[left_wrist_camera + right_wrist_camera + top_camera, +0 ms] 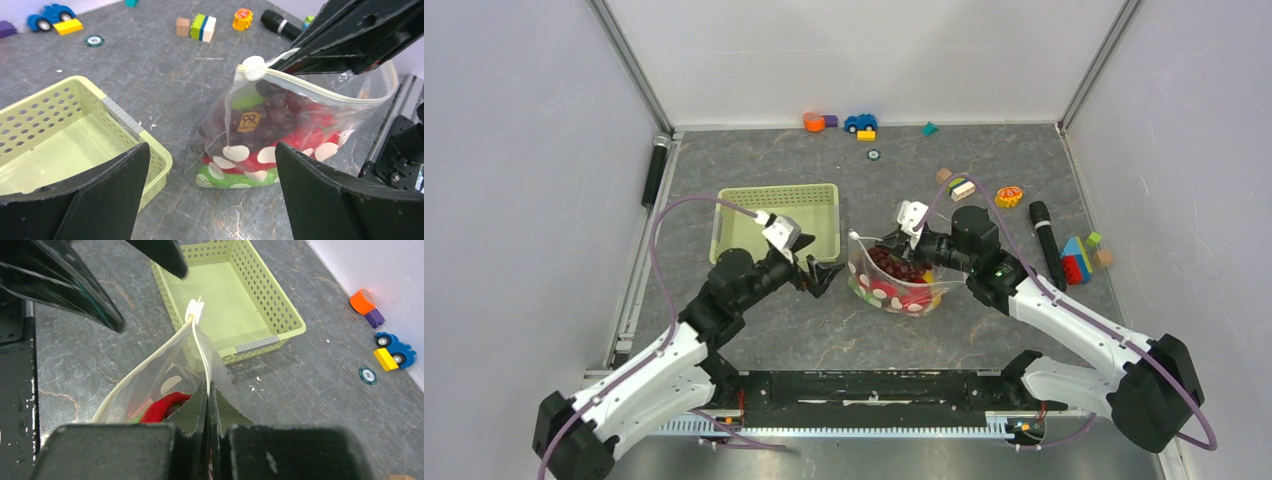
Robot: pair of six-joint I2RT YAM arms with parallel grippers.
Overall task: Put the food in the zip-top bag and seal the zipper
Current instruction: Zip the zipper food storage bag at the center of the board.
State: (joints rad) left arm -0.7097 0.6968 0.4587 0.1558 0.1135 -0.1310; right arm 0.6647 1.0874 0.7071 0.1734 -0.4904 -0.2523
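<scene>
Pale green lattice basket (pixel 776 189) left of centre. Blue toy car (pixel 860 122) and orange block (pixel 814 121) by the far wall. Black cylinder (pixel 1043 235) on the right.

Clear white-dotted zip-top bag (pixel 295 131), dark purple grapes (pixel 280 106), pale green basket (pixel 45 107), blue car (pixel 50 15)

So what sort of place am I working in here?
Most likely a robot lab test cell: plain white panels on metal posts enclose a grey tabletop, with toy blocks and a blue toy car scattered as props.
</scene>
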